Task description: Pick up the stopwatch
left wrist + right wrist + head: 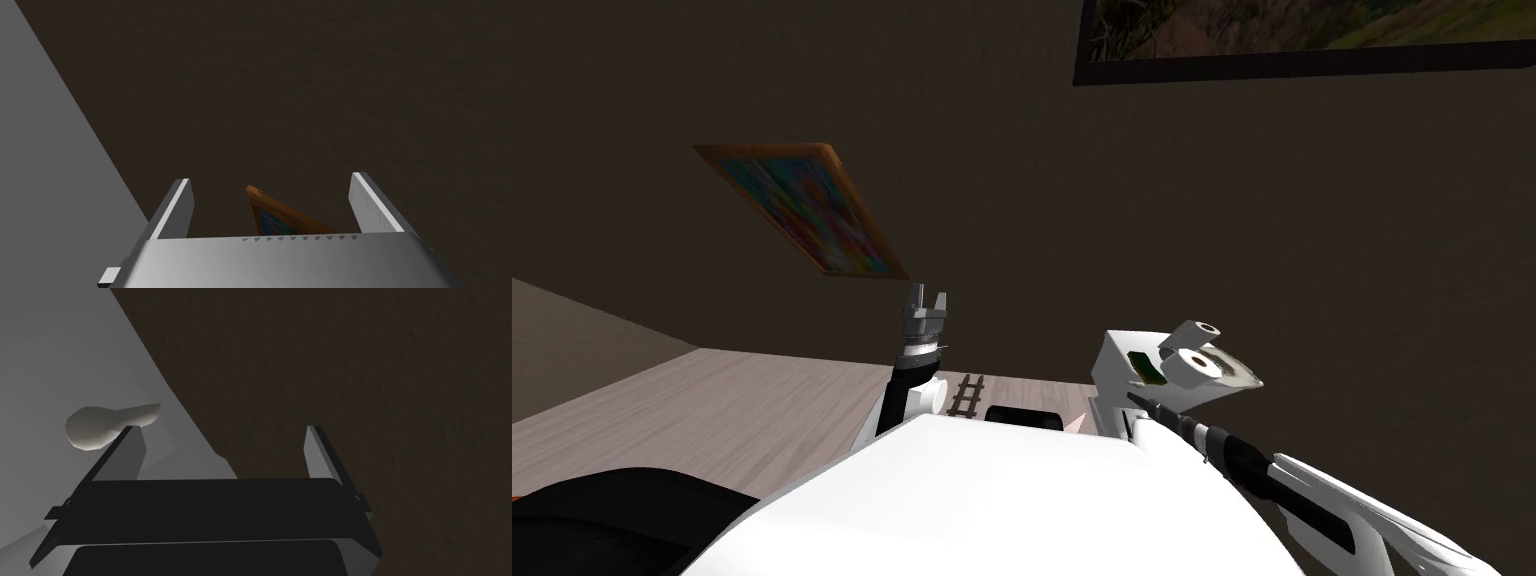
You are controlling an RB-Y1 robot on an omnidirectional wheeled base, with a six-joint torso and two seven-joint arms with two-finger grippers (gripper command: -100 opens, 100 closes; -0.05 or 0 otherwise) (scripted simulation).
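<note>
**Floor: Surface and Load**

The floor (712, 410) was pale wood plank. A short, ladder-like track piece (968, 395) lay flat on it. Nearby stood a white box unit (1112, 385) with its base hidden. Two white rolls (1200, 362) rested on its top.

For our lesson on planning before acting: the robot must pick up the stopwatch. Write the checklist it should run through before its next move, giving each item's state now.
1. Right hand open and empty: ok.
2. Stopwatch identified: cannot tell. The pale pear-shaped lump on the grey surface is a flush lever, not it.
3. Stopwatch between that hand's fingers: not ok. The gap is empty.
4. Left hand open, empty and raised before the dark wall: ok.
5. Reach free of the two white rolls: cannot tell.
</note>
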